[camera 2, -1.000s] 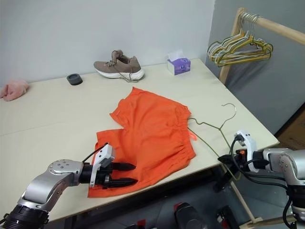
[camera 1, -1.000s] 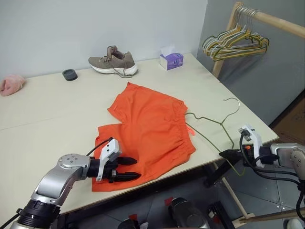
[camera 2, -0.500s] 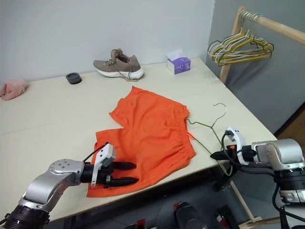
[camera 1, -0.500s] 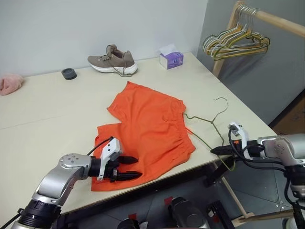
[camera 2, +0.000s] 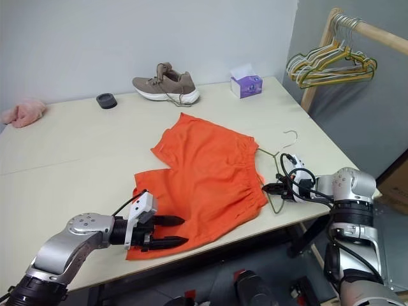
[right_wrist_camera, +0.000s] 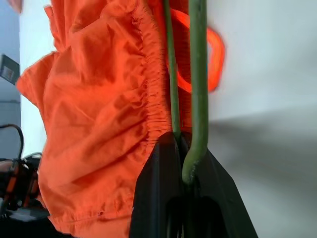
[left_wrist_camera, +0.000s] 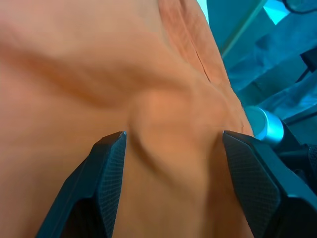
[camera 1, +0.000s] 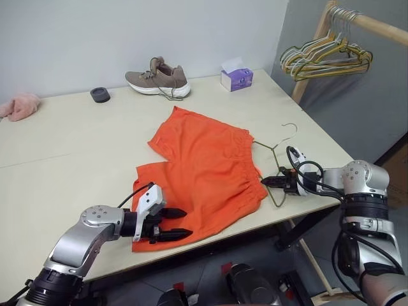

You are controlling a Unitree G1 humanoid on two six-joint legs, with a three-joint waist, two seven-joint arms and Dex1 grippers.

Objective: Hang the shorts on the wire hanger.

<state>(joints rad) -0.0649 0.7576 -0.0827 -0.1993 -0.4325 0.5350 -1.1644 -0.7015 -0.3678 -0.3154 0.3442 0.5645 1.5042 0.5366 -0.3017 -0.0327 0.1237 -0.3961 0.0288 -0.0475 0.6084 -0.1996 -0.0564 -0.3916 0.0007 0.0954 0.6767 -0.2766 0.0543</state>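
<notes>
The orange shorts (camera 1: 204,166) lie flat in the middle of the table (camera 1: 76,159), waistband to the right. My left gripper (camera 1: 186,222) is open at the near leg hem. A raised fold of the shorts (left_wrist_camera: 168,114) sits between its spread fingers (left_wrist_camera: 106,163), which do not pinch it. The thin wire hanger (camera 1: 273,148) has its far end in the waistband and the rest just right of it, hook pointing away. My right gripper (camera 1: 266,182) is shut on the hanger's lower wire (right_wrist_camera: 198,74) right beside the gathered waistband (right_wrist_camera: 153,89).
At the back of the table are a brown shoe (camera 1: 158,79), a purple tissue box (camera 1: 236,79), a black round lid (camera 1: 99,94) and a pink cloth (camera 1: 19,105). A wooden rack with bunched hangers (camera 1: 325,54) stands at the right. The table's right edge runs under my right arm.
My right gripper has carried the wire hanger leftward over the table edge, into the shorts' waistband. The left gripper has stayed at the hem.
</notes>
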